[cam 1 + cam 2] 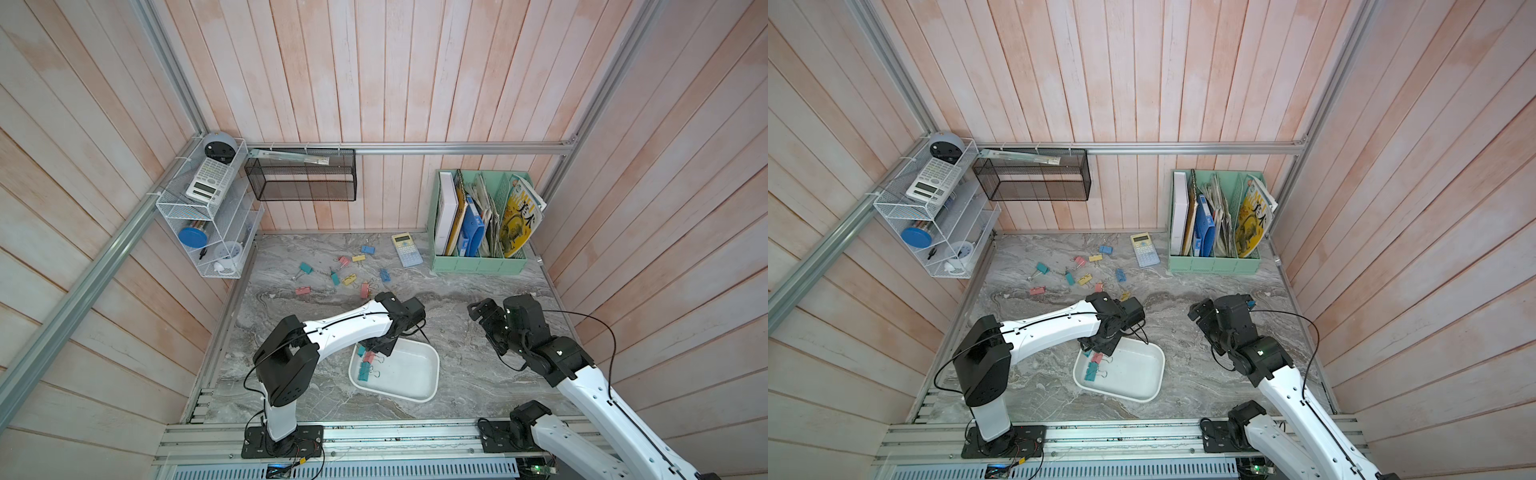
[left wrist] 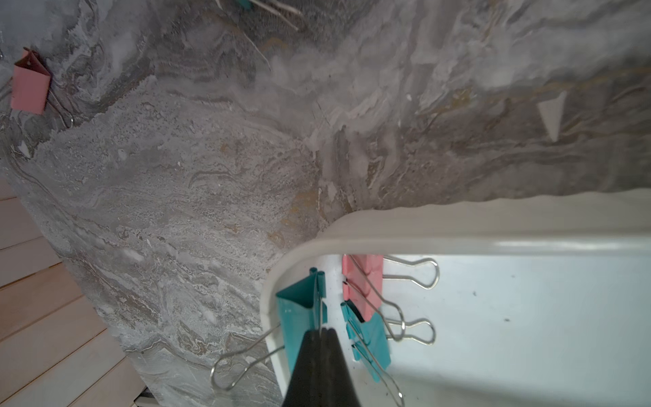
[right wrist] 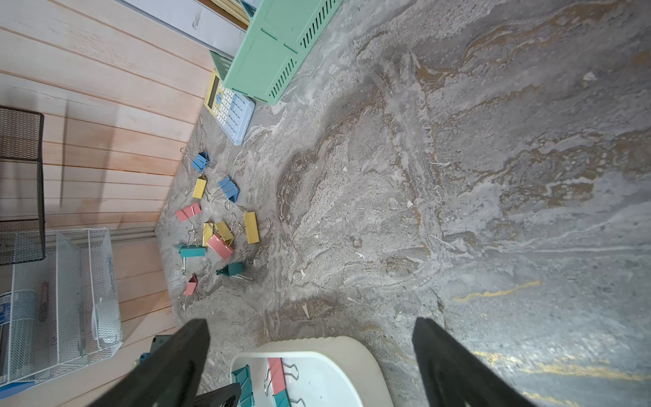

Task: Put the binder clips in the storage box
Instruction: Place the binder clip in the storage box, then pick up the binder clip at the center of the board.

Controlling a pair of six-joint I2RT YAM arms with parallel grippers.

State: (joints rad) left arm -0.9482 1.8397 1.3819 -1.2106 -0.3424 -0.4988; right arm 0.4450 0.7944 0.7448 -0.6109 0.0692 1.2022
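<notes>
**Left claw clamped on a teal clip at the box corner**

The left claw (image 2: 320, 333) is pinched tight on a teal clip (image 2: 299, 310). It holds the clip right over the corner rim of the storage box (image 2: 458, 225), one wire handle poking out above the marble table (image 2: 176, 211). Inside the box, just beside that corner, a pink clip (image 2: 363, 282) touches a second teal clip (image 2: 371, 338). Over on the other side, the right claw (image 3: 310, 323) gapes wide with nothing in it, hovering above the table. Further back, the loose binder clips (image 1: 358, 258) lie scattered near the calculator (image 1: 406, 249) and the green file holder (image 1: 478, 264).
</notes>
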